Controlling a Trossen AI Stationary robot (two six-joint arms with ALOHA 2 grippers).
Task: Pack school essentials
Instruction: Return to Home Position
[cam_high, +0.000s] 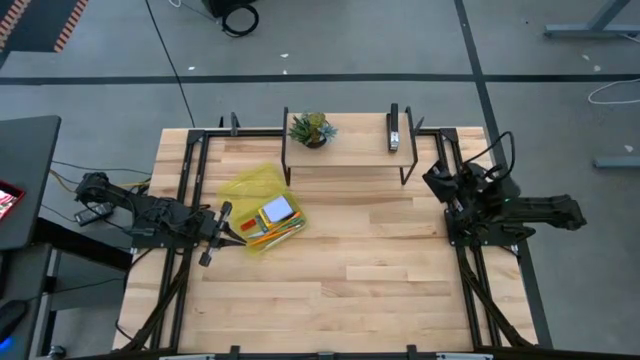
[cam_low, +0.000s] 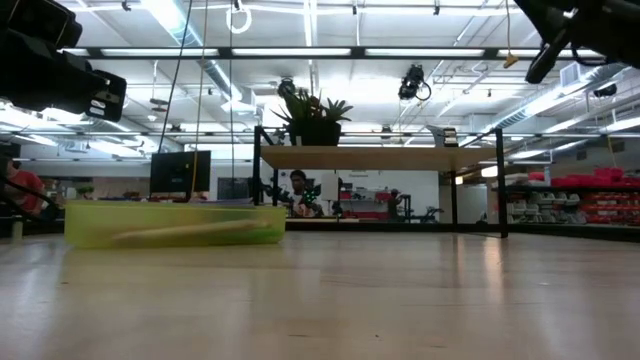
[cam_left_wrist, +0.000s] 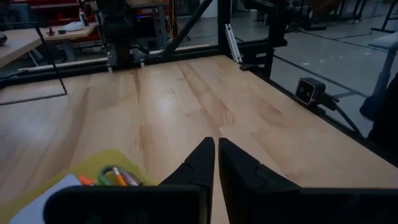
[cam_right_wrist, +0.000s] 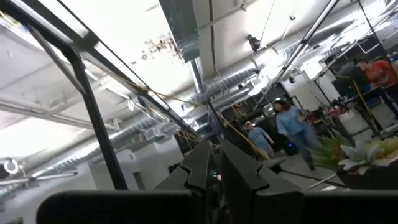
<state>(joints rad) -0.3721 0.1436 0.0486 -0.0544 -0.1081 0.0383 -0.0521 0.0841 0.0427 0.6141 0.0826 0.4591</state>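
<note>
Your table (cam_high: 380, 250) is mostly bare wood, which suits a closing step: I see none of the school kit lying loose on it. The right arm (cam_high: 500, 205) sits folded at its own edge, its hand (cam_right_wrist: 214, 155) clenched on nothing and tipped up toward the ceiling, well clear of the work. The left arm (cam_high: 140, 212) lies low along the other side. Its hand (cam_left_wrist: 216, 152) is likewise clenched and empty, just beside the yellow supply box (cam_high: 243, 187), so I judge you have only to draw it back. The raised shelf (cam_high: 350, 152) at the back carries the potted plant (cam_high: 310, 128) and black stapler (cam_high: 394, 133), rightly kept out of the packing. Inside the box the pale blue notepad (cam_high: 277, 209) lies uppermost, with the orange pencils (cam_high: 268, 237) along the wall nearest the table's front
</note>
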